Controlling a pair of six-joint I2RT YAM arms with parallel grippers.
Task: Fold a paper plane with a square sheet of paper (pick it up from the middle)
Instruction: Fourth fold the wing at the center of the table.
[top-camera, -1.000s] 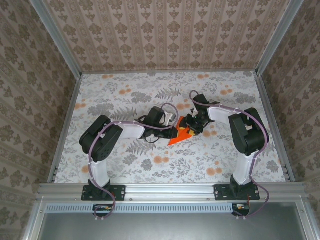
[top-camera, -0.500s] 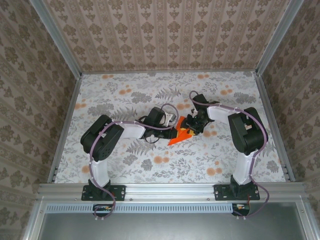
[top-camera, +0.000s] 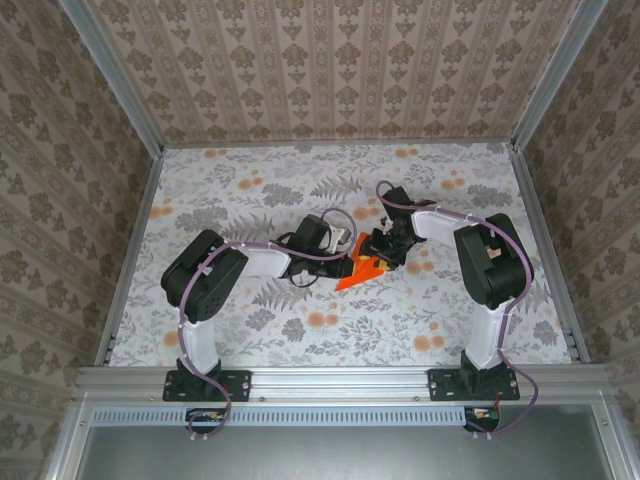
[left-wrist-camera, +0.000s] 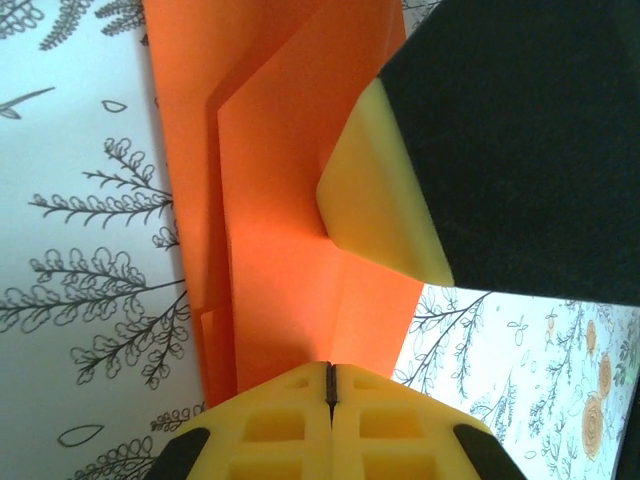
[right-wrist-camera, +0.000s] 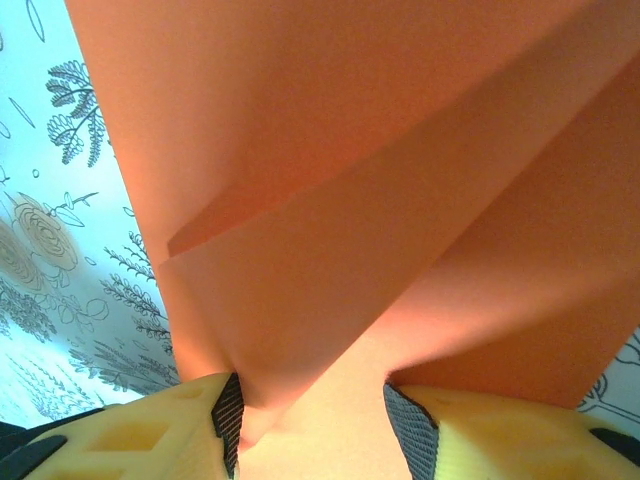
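From above, the light is soft and even, and my arms cast only faint shadows on the table (top-camera: 250, 190). At my wrists the orange paper (right-wrist-camera: 350, 150) lies so close that it blurs, with its folds shaded and a paler glow toward my right wrist.

Plain bright orange across the folded sheet of paper (left-wrist-camera: 290, 230) ahead of the left gripper (left-wrist-camera: 331, 368); yellow pads (left-wrist-camera: 390, 432), edged black; beneath, white tablecloth (left-wrist-camera: 90, 300) printed with grey ferns, pale-orange flowers.
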